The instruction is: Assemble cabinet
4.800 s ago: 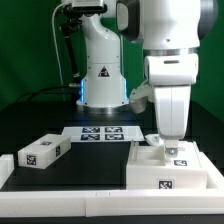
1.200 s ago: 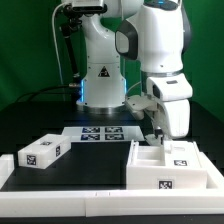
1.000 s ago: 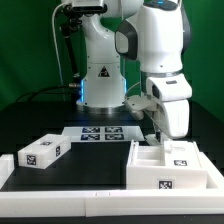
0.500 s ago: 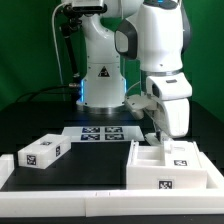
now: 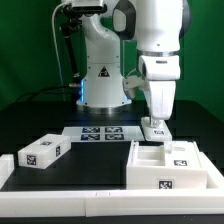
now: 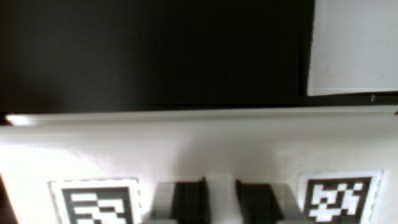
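Note:
The cabinet (image 5: 172, 166), a large white blocky box with black-and-white tags, lies at the front on the exterior view's right. My gripper (image 5: 156, 122) hangs just behind its back edge, shut on a small white tagged panel (image 5: 156, 129) held clear of the box. In the wrist view the panel (image 6: 196, 150) fills the lower half of the frame, with a tag on each side. My gripper (image 6: 219, 188) shows as two dark fingers (image 6: 189, 202) close together on it. A small tagged block (image 5: 42, 151) lies on the exterior view's left.
The marker board (image 5: 100, 133) lies flat behind the black mat (image 5: 80, 165). The white robot pedestal (image 5: 102, 75) with a triangle sticker stands at the back. A white ledge (image 5: 60, 192) runs along the front. Another white surface (image 6: 356, 45) shows past the panel in the wrist view.
The arm has straightened upright and moved back from the cabinet's back part, shifting slightly to the exterior view's left. It has brought the small tagged panel with it.

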Controlling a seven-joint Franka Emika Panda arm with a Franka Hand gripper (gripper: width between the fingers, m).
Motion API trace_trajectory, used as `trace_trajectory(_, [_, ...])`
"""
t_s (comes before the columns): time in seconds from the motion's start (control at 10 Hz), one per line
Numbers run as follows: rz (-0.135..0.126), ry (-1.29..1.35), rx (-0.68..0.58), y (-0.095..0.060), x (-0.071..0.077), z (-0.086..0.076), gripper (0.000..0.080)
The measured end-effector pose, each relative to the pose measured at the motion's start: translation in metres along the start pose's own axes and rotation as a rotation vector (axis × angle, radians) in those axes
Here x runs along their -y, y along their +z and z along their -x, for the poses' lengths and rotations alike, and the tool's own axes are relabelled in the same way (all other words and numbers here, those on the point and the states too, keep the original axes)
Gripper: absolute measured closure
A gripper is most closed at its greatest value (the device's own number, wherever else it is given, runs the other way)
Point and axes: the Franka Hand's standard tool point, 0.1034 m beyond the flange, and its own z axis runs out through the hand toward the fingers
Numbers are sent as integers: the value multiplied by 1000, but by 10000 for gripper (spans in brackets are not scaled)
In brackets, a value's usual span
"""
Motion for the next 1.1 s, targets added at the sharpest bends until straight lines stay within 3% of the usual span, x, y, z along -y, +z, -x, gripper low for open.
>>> trace_trajectory(0.2, [0, 24, 20, -16, -9, 15, 731])
trace_trajectory(0.7, [-1, 29, 18, -14, -8, 16, 731])
trace_trajectory(1.0, [-21, 166, 18, -9, -3, 23, 731])
trace_trajectory(1.1, [-3, 164, 11, -9, -4, 21, 731])
